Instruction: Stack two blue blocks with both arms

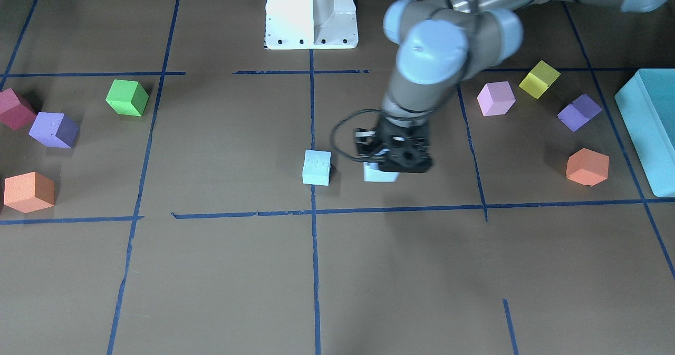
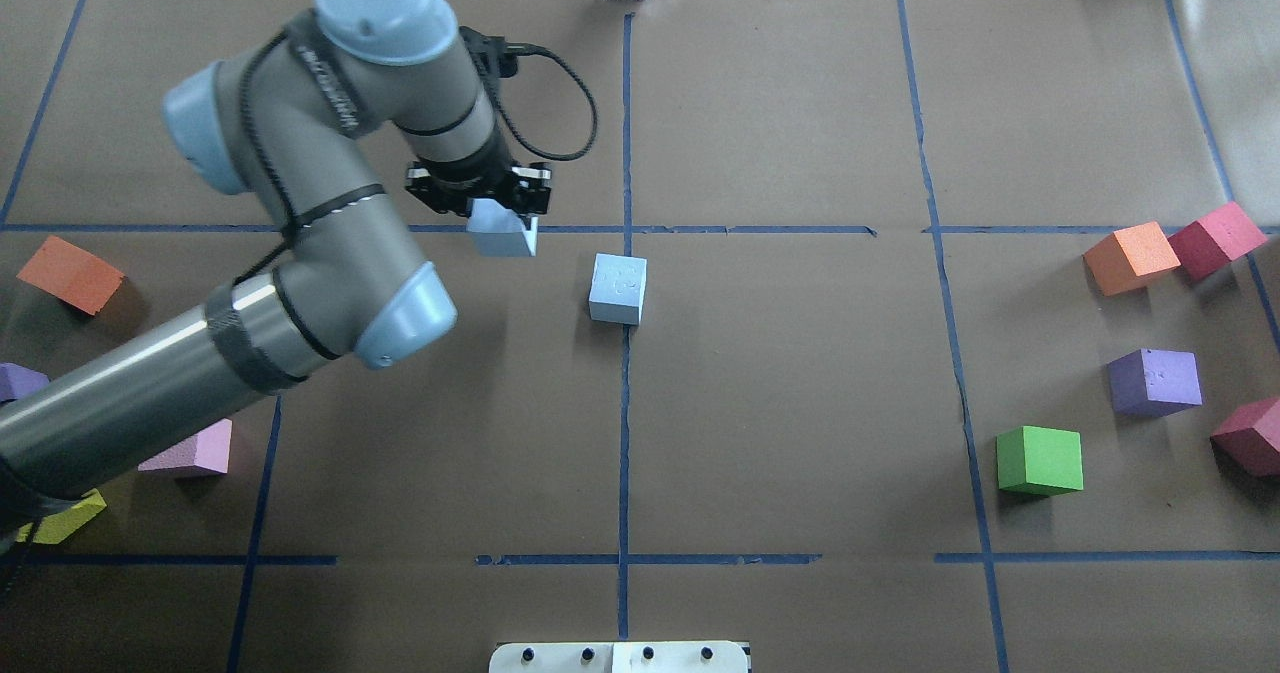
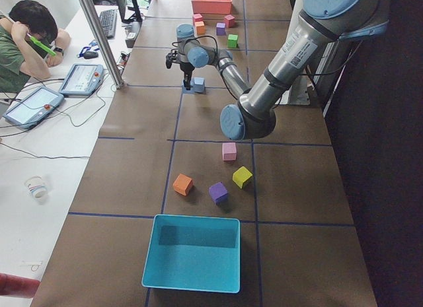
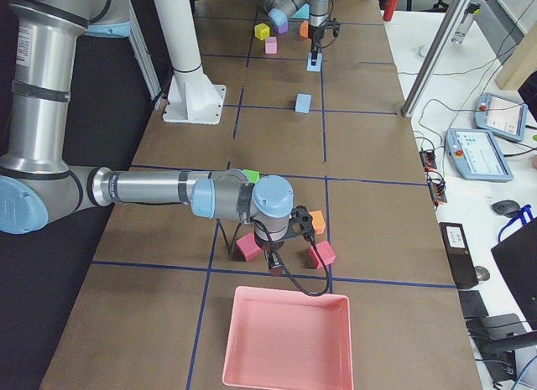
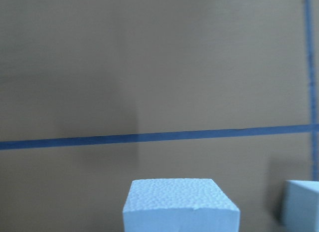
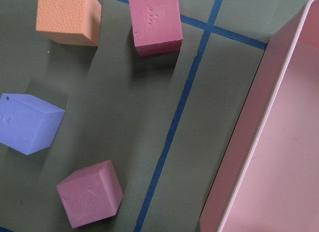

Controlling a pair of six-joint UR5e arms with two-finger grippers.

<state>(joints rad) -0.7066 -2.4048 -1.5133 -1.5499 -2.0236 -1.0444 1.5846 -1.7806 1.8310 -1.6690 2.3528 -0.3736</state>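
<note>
One pale blue block (image 2: 618, 289) sits free on the centre tape line; it also shows in the front view (image 1: 317, 168) and at the lower right edge of the left wrist view (image 5: 301, 207). My left gripper (image 2: 495, 208) is shut on the second blue block (image 2: 503, 238), well above the table, left of the free block. That block also shows in the front view (image 1: 377, 174) and the left wrist view (image 5: 179, 204). It does not touch the table. My right gripper (image 4: 273, 260) shows only in the exterior right view, over the cubes by the pink tray; it is open.
A teal box (image 1: 651, 128) stands at the table's left end, with orange (image 1: 587, 166), purple (image 1: 579, 112), pink (image 1: 495, 98) and yellow (image 1: 539, 79) cubes near it. A green cube (image 2: 1040, 460), purple, orange and maroon cubes and a pink tray (image 4: 285, 340) are at the right end.
</note>
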